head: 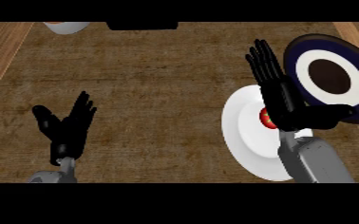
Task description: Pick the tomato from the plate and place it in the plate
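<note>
Tomato, small, round and red [266,117], lies on the round white plate [242,137] at the near right of the brown counter [154,85]. We see only its left part, because our right hand [280,95] stands over it and hides the rest. This black hand has straight fingers that point to the far side, and its thumb reaches to the right; it is released and grasps nothing. We cannot tell whether the palm touches the tomato.

Just beside the white plate, to the far right, is a round dark blue plate with a white ring and a brown middle [298,57] (the two plates seem to touch or overlap).

Our left hand [69,126] shows at the near left, released, fingers up, resting above the counter.

At the far left edge, part of a white round dish [67,27] shows.
</note>
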Controlling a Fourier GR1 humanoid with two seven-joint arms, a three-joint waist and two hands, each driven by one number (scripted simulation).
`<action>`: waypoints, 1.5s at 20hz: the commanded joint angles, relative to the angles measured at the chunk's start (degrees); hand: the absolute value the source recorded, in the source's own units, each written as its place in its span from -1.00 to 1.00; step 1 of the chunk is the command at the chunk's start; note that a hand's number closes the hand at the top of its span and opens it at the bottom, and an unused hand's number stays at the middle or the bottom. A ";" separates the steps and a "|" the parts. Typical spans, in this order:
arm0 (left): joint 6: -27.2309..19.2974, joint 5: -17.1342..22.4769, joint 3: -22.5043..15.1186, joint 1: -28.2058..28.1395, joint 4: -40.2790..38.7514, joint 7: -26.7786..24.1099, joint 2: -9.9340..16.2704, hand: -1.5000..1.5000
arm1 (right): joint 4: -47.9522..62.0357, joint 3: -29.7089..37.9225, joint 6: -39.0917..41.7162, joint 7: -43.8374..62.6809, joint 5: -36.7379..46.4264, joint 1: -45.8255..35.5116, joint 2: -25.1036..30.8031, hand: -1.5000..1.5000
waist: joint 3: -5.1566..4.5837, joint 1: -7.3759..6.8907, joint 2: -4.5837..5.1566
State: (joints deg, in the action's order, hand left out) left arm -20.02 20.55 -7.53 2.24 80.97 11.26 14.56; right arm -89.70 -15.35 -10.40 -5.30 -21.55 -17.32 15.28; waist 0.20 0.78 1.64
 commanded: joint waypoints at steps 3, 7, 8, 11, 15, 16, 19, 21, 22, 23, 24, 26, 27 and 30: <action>1.33 -5.05 -0.46 2.78 -1.63 -0.50 3.27 0.00 | -0.55 7.39 9.77 3.73 -7.27 1.09 6.08 1.00 | -0.17 -0.38 -1.61; 0.32 -8.43 -2.64 0.99 -0.18 -2.35 4.44 0.00 | 2.14 4.05 9.67 2.62 12.87 0.51 23.19 1.00 | -2.27 1.35 -2.31; 0.21 -8.72 -2.99 0.69 -0.16 -2.08 4.45 0.00 | 2.51 4.85 7.94 1.32 17.52 0.24 26.56 1.00 | -1.82 1.90 -2.51; 0.10 -9.58 -4.28 0.73 0.28 -2.21 3.81 0.00 | 5.51 2.62 -0.94 -3.92 29.85 5.45 27.29 1.00 | -0.25 1.55 -1.63; 1.32 -9.33 -3.80 -0.56 0.76 -2.49 5.04 0.00 | 9.64 10.74 -0.76 -16.96 5.04 14.69 6.27 -1.00 | 0.44 0.89 -1.38; 0.93 -9.71 -4.68 -0.90 0.52 -2.57 3.99 0.00 | 10.06 10.52 2.26 -21.56 3.24 15.95 4.85 -1.00 | 0.36 0.63 -1.38; 1.04 -10.40 -5.66 -0.82 1.77 -2.51 3.01 0.00 | 17.43 10.02 15.63 -34.42 5.44 17.33 11.01 -1.00 | -0.02 -0.87 -1.45; -1.62 -13.33 -7.43 2.86 -0.15 -0.17 0.73 0.00 | 21.14 5.89 12.64 -35.52 14.69 15.05 11.73 -1.00 | -0.11 -0.91 -1.42; 1.64 -11.11 -4.83 0.28 0.68 -2.26 3.73 0.00 | 19.60 7.56 15.10 -32.63 14.25 15.44 16.83 -1.00 | -0.17 -0.98 -1.56; -0.77 -13.48 -8.24 -2.29 3.90 -2.50 1.82 0.00 | 21.50 5.58 10.87 -32.59 19.51 13.94 16.79 -1.00 | -0.14 -1.77 -1.59; -0.18 -12.48 -6.78 0.48 0.09 -1.32 1.42 0.00 | 16.80 5.41 9.75 -29.81 20.69 15.27 18.86 -1.00 | -0.24 -0.57 -1.64; -0.01 -12.85 -6.61 0.47 0.50 -2.75 1.71 0.00 | 19.60 5.80 6.28 -27.82 25.67 13.17 22.08 -1.00 | -0.25 -0.97 -1.57; 0.35 -12.31 -5.69 2.92 0.39 -0.22 2.25 0.00 | 17.66 5.26 5.05 -23.19 26.91 9.85 22.00 -1.00 | -0.27 -1.01 -1.59; 2.20 -11.65 -4.53 1.34 -0.14 -1.83 3.36 0.00 | 13.43 3.68 7.29 -15.50 30.12 10.08 26.11 -1.00 | -0.31 -0.76 -1.70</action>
State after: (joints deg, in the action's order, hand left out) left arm -19.27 8.50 -13.03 3.10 81.94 9.92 17.41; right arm -73.72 -10.16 -2.92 -27.74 3.44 -5.61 37.42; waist -0.05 -0.10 -0.02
